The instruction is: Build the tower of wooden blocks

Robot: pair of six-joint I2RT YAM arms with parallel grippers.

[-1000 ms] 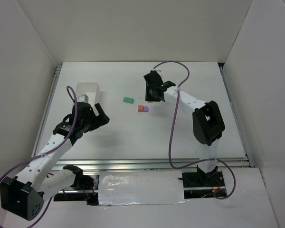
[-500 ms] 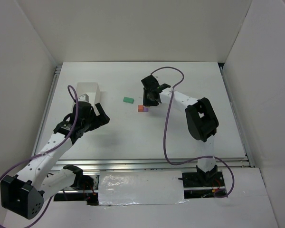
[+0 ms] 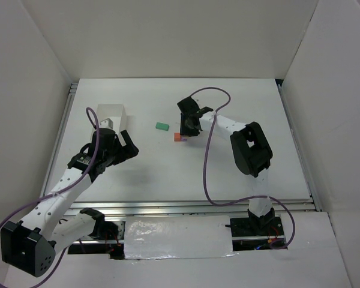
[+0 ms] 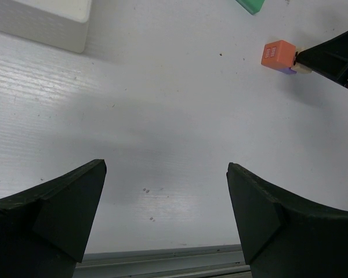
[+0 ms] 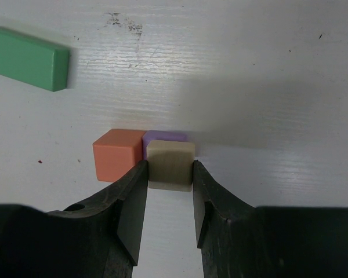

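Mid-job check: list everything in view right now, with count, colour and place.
Green block: one, green, flat on the table, apart from the others.
Orange block: one, orange-red, mid-table, touching the purple block.
Purple block: one, purple, mostly hidden by the olive-grey block.
Olive-grey block: one, olive-grey, between the right hand's fingers beside the orange block; cannot tell if it rests on the purple one.
White box: one, white, far left of the table.
Table: one, white.
Cables: two, purple, one per arm.
Left hand: one, black, open, over bare table.
Right hand: one, black, shut on the olive-grey block.
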